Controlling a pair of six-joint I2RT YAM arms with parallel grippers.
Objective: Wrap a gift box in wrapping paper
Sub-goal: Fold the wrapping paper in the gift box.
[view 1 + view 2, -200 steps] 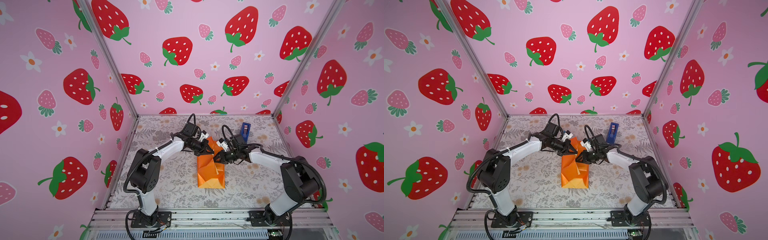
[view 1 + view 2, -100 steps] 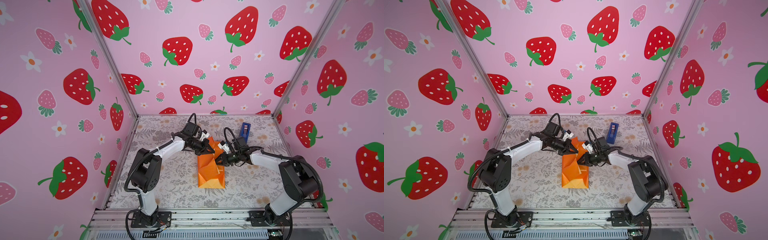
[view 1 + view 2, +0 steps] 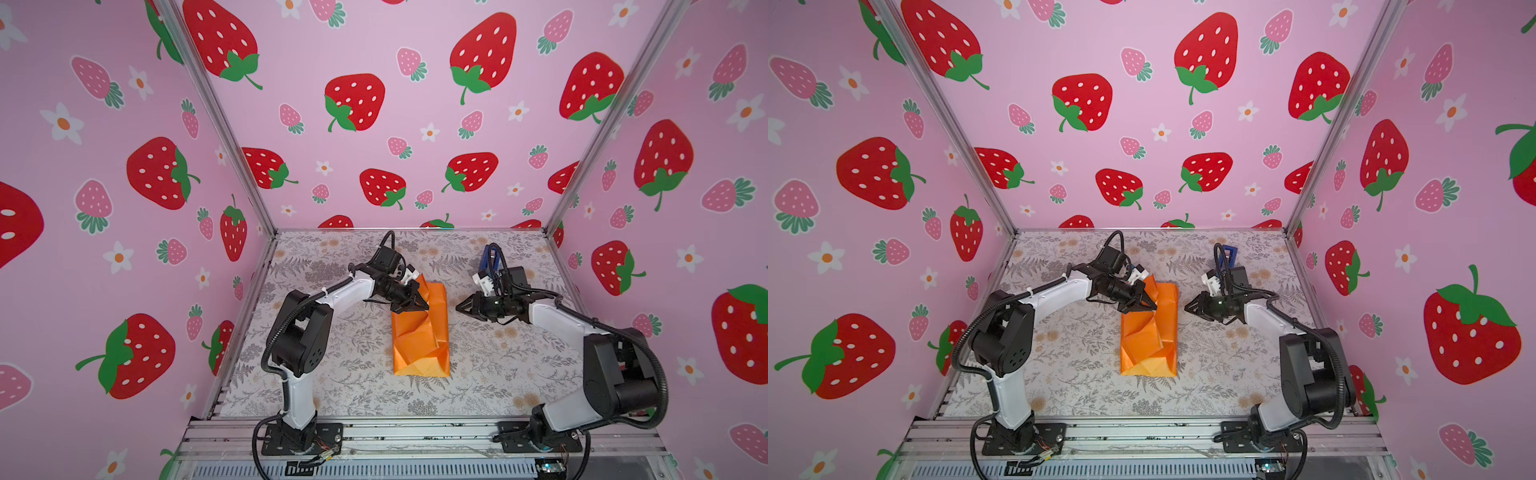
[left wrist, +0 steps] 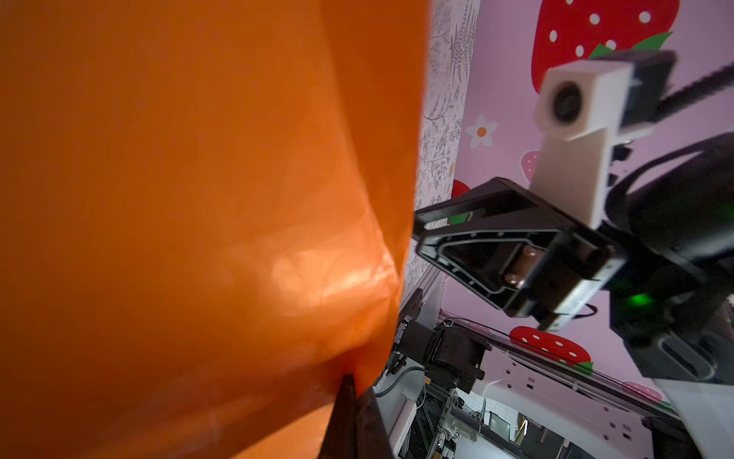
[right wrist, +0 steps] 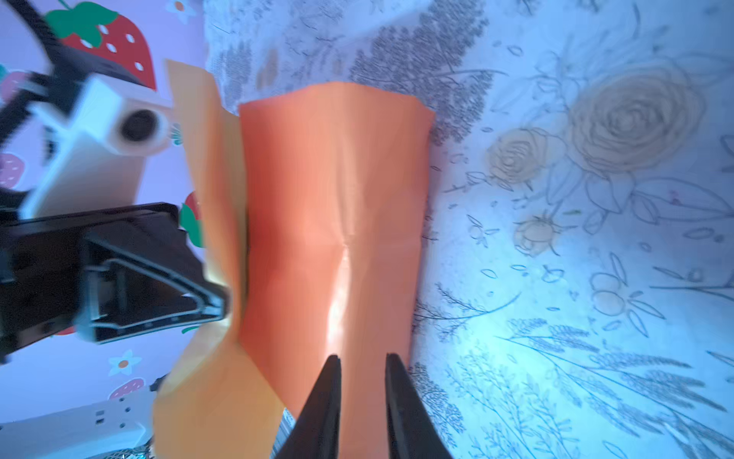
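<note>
The glossy, creased orange wrapping paper (image 3: 419,336) lies folded as a long bundle in the middle of the grey floral counter (image 3: 332,386); the small dark gift box does not show, so I judge it sits inside the bundle. The left fingers (image 3: 424,306) are pressed together, their tip against the upper fold, probably to stop it springing open; whether they nip paper I cannot tell. The right fingers (image 3: 459,308) are slightly spread and empty, just beside the bundle, likely ready for the next fold.

Floral-patterned table (image 3: 332,365), wrapping paper (image 3: 422,340) bundle, blue tape dispenser (image 3: 490,257)
</note>
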